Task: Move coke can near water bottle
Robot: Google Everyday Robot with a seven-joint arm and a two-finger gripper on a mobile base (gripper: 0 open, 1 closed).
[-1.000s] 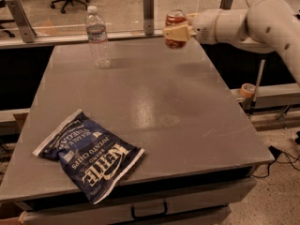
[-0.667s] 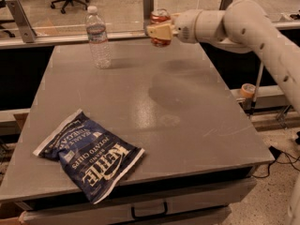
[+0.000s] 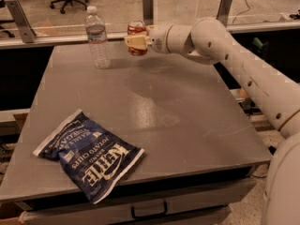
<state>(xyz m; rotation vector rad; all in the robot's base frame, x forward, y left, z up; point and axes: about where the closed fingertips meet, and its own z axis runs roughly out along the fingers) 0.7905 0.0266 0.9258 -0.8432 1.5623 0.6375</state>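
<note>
Gripper [image 3: 136,42] grips the can [image 3: 137,29] across its middle. Its tan fingers [image 3: 133,41] are closed on the red body, with the can's top showing above them and its base below. The can is upright and held over the far part of the table [image 3: 197,125], to the right of the bottle [image 3: 97,36], near it but not touching. A second ago the gripper and can were further right along the far edge. They have since moved left, and the gap to the bottle is clearly smaller.

The bottle stands upright near the table's far left corner with its white cap on. How much water it holds cannot be told. The white arm [image 3: 234,55] reaches in from the right side of the scene, and its wrist lies level behind the gripper. A dark blue chip bag [image 3: 89,153] lies flat at the near left of the table, well apart from the can and bottle, and has not moved since the earlier frames.
</note>
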